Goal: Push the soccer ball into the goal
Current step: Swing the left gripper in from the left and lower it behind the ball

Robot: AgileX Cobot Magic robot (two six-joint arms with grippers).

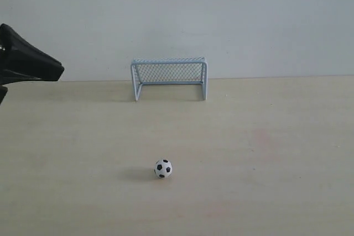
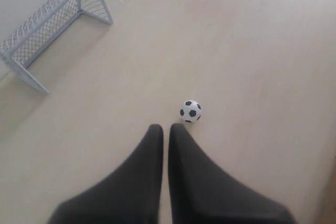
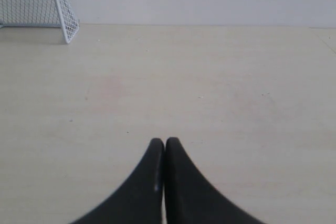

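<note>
Since the ball point(image 1: 163, 168) lies on the table point(image 1: 276, 136) straight before the goal point(image 1: 169, 73), well apart from it, a push is, I think, enough: the left claw point(image 2: 166, 127) is pressed together as one blunt tip, not touching the ball. The right claw point(image 3: 165, 141), also together, holds nothing.

Pale, matt wood-grain table point(image 1: 276, 164); smooth, faintly glossy soccer ball point(image 1: 163, 168); fine mesh netting on smooth pale tubular goal point(image 1: 168, 73); smooth black, slightly shiny, plastic-looking left gripper point(image 2: 166, 127) and right gripper point(image 3: 165, 141).
</note>
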